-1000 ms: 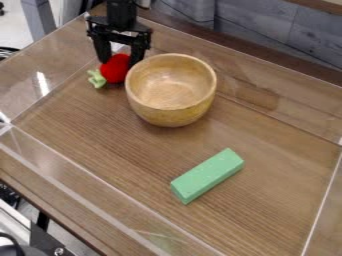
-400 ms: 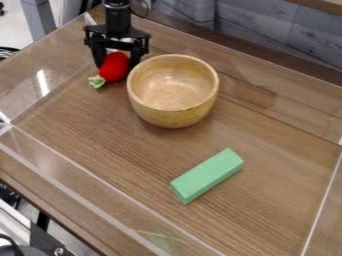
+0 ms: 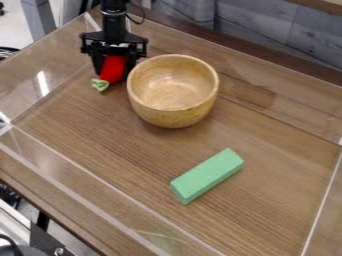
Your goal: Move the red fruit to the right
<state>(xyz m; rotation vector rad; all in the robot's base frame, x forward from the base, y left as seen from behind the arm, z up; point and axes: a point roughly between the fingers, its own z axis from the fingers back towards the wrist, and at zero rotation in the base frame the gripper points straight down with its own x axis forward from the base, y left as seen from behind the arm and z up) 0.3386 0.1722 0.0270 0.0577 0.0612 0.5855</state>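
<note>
Camera view: you've got a wood-grain table [image 3: 201, 215] with clear walls around it, tray-style. Biggest item on it is the wooden bowl [image 3: 171, 88], upright, upper middle. Next down, a green block [image 3: 207, 175] lies flat, diagonal, lower right of the bowl and well apart from it. Your black gripper [image 3: 114, 60] sits at the top left, pointing straight down, just left of the bowl. The red fruit [image 3: 114, 66] is between its fingers, on or just above the table; you can see a finger on each side, and they look closed onto the fruit. Its green stem [image 3: 99, 85] pokes out at the lower left. Fruit sits just beside the bowl's left rim.
</note>
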